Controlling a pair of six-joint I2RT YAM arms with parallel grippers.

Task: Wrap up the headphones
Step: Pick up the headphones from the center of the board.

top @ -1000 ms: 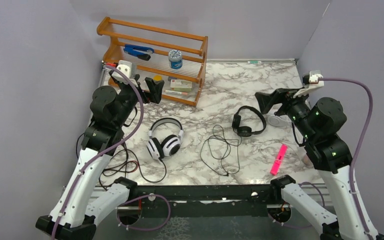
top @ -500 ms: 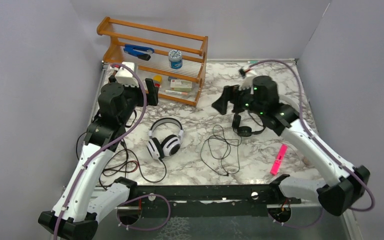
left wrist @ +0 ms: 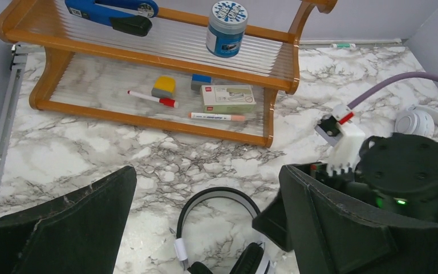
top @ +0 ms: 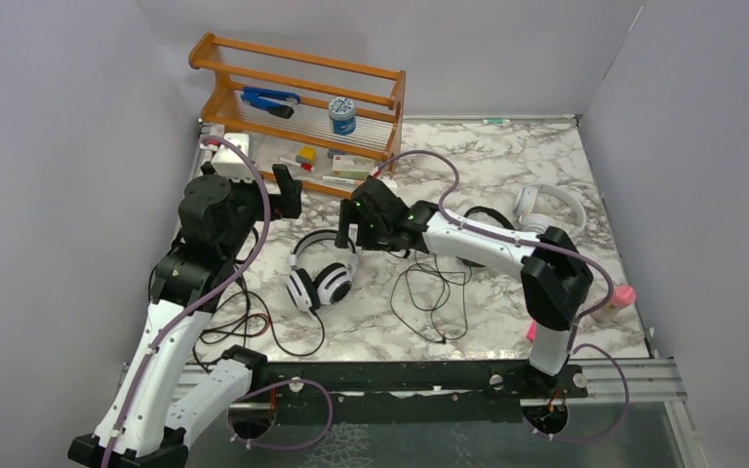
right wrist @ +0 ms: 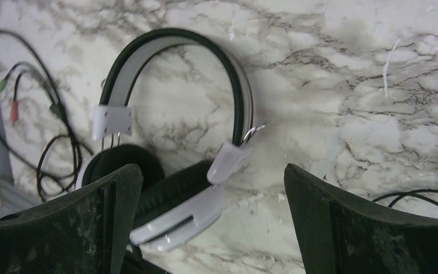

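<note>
The white headphones with black ear pads [top: 322,269] lie on the marble table left of centre, their black cord trailing off to the left [top: 254,327]. My right gripper [top: 349,232] is open and empty, hovering right over them. In the right wrist view [right wrist: 214,228] the headband [right wrist: 177,48] and one ear cup lie between the jaws. My left gripper [top: 289,192] is open and empty, just behind them; its view [left wrist: 205,228] shows the headband [left wrist: 217,196]. The all-black headphones [top: 480,216] are partly hidden under the right arm, with their loose cord [top: 429,288] in front. The all-white headphones [top: 549,207] lie at the right.
A wooden two-shelf rack [top: 297,97] stands at the back left with a blue stapler, a jar, markers and small boxes. A pink highlighter [top: 530,331] and a pink object [top: 622,295] lie at the right front. Grey walls close in on three sides.
My right arm has swung from the right side of the table far to the left, over the white-and-black headphones, uncovering the all-white ones. My left gripper has shifted slightly.
</note>
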